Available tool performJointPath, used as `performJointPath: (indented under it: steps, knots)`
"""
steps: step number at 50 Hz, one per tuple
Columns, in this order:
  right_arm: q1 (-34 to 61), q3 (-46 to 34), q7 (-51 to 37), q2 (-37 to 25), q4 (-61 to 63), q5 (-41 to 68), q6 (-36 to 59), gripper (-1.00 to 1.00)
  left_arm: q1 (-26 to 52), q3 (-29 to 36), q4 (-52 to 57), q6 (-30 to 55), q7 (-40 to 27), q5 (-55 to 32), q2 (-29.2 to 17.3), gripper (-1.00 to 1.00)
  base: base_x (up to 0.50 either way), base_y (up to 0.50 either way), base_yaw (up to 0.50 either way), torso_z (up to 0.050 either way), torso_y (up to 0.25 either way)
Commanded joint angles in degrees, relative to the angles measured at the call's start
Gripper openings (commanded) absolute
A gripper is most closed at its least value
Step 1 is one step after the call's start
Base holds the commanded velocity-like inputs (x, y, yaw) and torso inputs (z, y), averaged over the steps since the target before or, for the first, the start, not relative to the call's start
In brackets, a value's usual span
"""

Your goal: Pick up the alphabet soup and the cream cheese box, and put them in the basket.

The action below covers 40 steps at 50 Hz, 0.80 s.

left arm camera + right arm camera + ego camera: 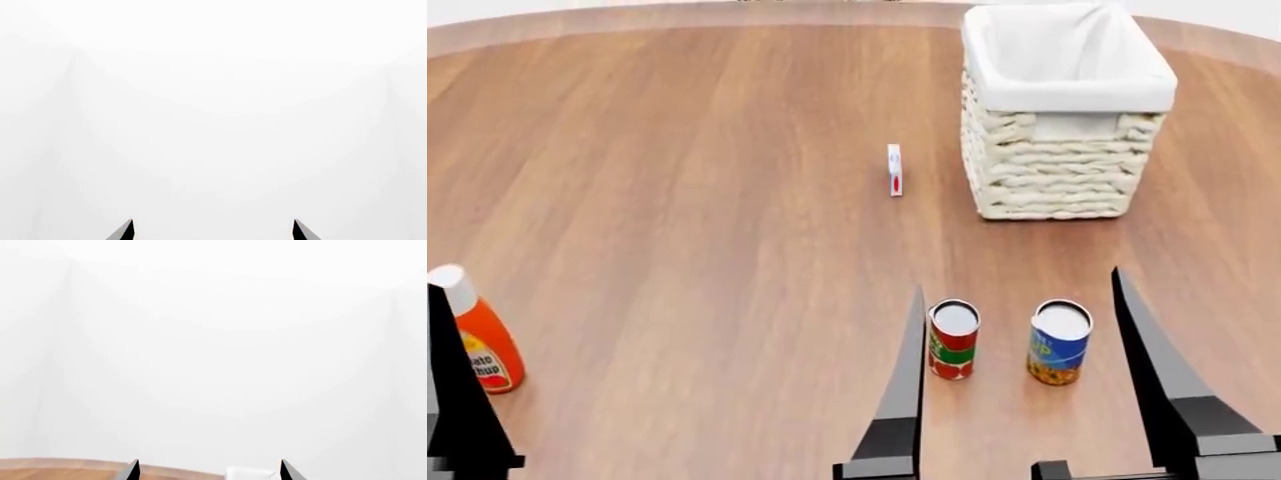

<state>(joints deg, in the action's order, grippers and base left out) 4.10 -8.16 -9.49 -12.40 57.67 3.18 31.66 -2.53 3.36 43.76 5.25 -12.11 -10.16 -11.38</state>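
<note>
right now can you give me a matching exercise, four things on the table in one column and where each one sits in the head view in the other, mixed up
Things:
1. alphabet soup
2. cream cheese box
3. basket
4. ketchup bottle

Places:
A. far right, at the back
B. near left edge
C. standing on edge, just left of the basket
D. near front, right of the red-and-green can

Pairs: 1-D, 2-C, 3-A, 4-B
</note>
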Motion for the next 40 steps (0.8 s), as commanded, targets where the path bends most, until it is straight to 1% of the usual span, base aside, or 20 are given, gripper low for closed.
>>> performJointPath:
  steps: [1, 3, 5, 7, 8, 10, 40]
  knots:
    - [-0.18, -0.06, -0.55, -0.59, -1.44, 0.5, -0.45, 1.0, -0.6, -0.54, -0.22, -0.52, -0.74, -1.58, -0.11, 1.0, 0.14, 0.0, 0.0, 0.0, 0.0]
    - [0.3, -0.03, -0.6, -0.59, -0.92, 0.85, 0.18, 1.0, -0.5, -0.33, -0.37, -0.51, -0.76, -1.35, -0.26, 1.0, 0.14, 0.0, 0.0, 0.0, 0.0]
    - [-1.11, -0.43, -0.76, -0.77, -2.62, 0.4, -2.84, 1.0, -0.21, -0.33, -0.13, -0.08, -0.9, -1.44, -0.44, 1.0, 0.14, 0.0, 0.0, 0.0, 0.0]
    - [-1.43, -0.54, -0.84, -0.96, -3.17, 0.3, -3.57, 1.0, -0.18, -0.28, -0.36, -0.27, -0.95, -1.53, -0.46, 1.0, 0.14, 0.0, 0.0, 0.0, 0.0]
    - [-0.19, -0.17, -0.76, -0.94, -2.01, 0.91, -1.17, 1.0, -0.27, -0.07, -0.82, -0.66, -0.9, -1.31, -0.42, 1.0, 0.15, 0.0, 0.0, 0.0, 0.0]
    - [0.37, 0.02, -0.83, -1.06, -1.55, 1.19, -0.2, 1.0, -0.14, 0.17, -0.78, -0.41, -1.02, -1.23, -0.46, 1.0, 0.15, 0.0, 0.0, 0.0, 0.0]
    - [0.64, -0.83, -2.31, -2.36, -1.37, 2.25, 0.02, 1.0, -0.35, 0.86, -1.32, -1.15, -1.95, -1.78, -1.65, 1.0, 0.16, 0.0, 0.0, 0.0, 0.0]
